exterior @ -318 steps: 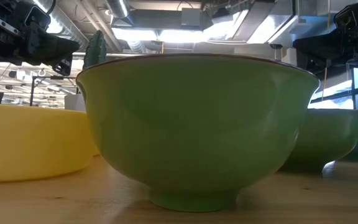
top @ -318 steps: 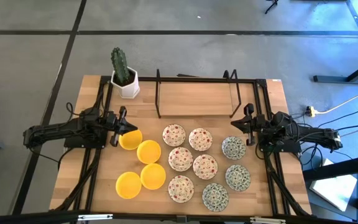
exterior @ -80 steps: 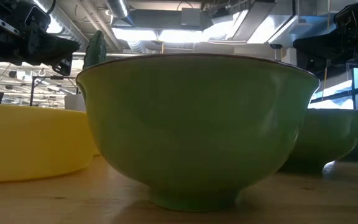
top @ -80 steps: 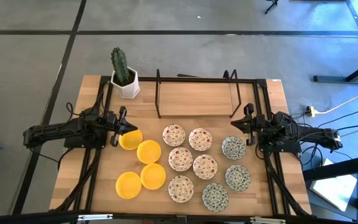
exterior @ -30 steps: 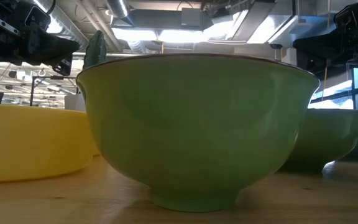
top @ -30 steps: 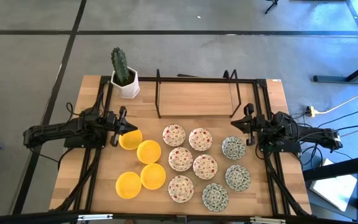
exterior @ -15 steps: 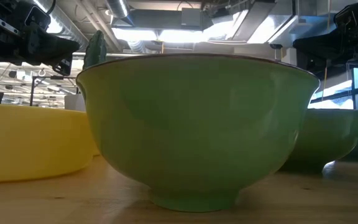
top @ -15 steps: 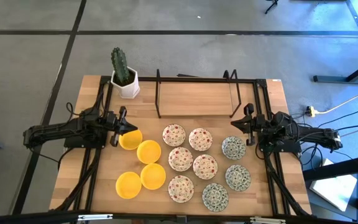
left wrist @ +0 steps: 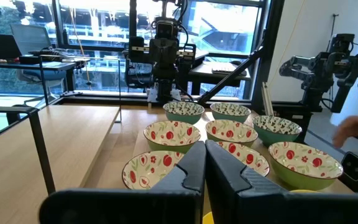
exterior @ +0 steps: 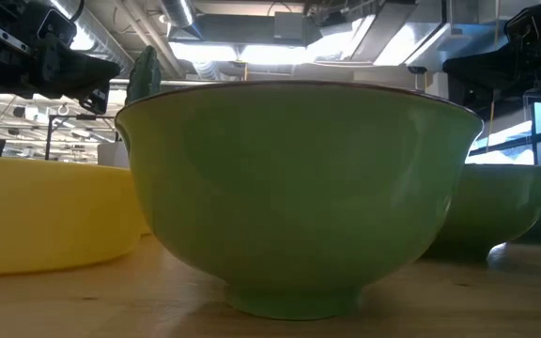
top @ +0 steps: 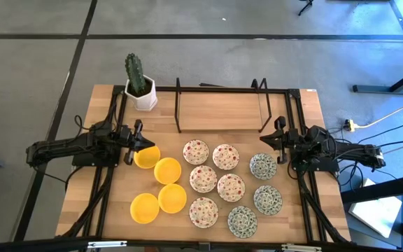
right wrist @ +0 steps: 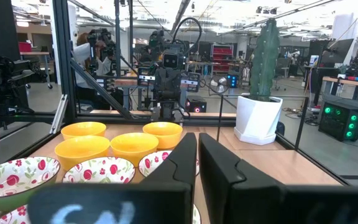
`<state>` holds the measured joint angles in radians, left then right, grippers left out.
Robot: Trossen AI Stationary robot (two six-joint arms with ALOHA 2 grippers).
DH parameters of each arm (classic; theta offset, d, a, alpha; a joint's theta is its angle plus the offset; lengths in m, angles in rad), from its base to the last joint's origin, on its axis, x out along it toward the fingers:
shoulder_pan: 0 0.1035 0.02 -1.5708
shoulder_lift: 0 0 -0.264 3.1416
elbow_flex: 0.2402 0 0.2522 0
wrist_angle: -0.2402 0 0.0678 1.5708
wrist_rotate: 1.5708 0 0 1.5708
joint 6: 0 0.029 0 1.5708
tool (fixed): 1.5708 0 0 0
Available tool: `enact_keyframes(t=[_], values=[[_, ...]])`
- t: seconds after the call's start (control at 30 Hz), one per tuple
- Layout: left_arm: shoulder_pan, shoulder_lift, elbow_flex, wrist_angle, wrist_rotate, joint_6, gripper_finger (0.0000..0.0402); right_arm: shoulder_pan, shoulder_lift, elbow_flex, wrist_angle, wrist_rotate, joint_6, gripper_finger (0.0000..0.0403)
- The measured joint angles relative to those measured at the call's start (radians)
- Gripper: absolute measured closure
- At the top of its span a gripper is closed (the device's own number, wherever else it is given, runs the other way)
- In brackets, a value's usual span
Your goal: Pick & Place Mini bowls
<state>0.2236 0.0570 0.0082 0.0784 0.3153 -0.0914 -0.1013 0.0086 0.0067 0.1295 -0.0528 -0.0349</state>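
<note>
Mini bowls clustered mid-tabletop: four yellow toward the left arm, five red-speckled in the middle, three green-patterned toward the right arm. Left hand clenched, empty, just beside the nearest yellow bowl. Right hand clenched, empty, near a green bowl. Cactus in white pot and black rack stand behind. Low view: one green bowl's wall blocks most of the tabletop.

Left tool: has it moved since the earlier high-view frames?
No. The left tool sits shut at the same yellow bowl, equally far from the cactus pot.
</note>
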Motion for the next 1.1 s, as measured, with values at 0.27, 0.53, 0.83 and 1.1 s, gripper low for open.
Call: enact_keyframes(t=[0.27, 0.53, 0.83, 1.1], values=[[0.0, 0.0, 0.0, 0.0, 0.0, 0.0, 0.0397, 0.0, 0.0, 0.0, 0.0, 0.0, 0.0, 0.0382], [0.001, 0.0, 0.0, 0.092, -0.042, 0.089, 0.0398, 0.0, 0.0, 0.0, 0.0, 0.0, 0.0, 0.0382], [0.001, 0.0, 0.0, 0.166, -0.039, -0.023, 0.0398, 0.0, 0.0, 0.0, 0.0, 0.0, 0.0, 0.0382], [0.001, 0.0, 0.0, 0.195, -0.073, -0.109, 0.0398, 0.0, 0.0, 0.0, 0.0, 0.0, 0.003, 0.0382]])
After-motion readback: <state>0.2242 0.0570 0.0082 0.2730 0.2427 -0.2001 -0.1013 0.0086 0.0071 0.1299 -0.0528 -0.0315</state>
